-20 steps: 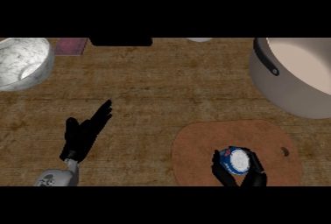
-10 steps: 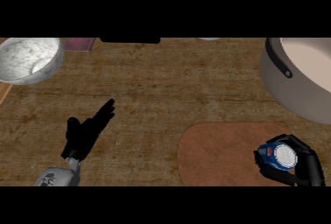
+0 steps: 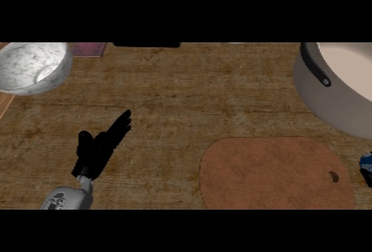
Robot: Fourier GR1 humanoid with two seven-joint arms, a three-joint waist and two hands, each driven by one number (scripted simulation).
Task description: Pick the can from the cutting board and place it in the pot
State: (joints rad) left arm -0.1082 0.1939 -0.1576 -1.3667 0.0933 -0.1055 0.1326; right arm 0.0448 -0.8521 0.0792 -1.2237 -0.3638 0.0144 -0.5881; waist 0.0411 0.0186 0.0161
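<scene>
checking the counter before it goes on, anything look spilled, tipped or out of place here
Nothing stands out. The cutting board lies flat and bare, the pot and the bowl stand upright, and no spill shows. The left robot hand rests open. At the right edge only a sliver of blue shows, too little to judge.

One cutting board (image 3: pixel 276 173), brown and rounded. One large grey pot (image 3: pixel 330 88) at right. One marbled white bowl (image 3: pixel 33 66) at upper left. One can (image 3: pixel 366 162), only a blue sliver at the right edge. One hand (image 3: pixel 98 147) plainly visible, at left.
</scene>
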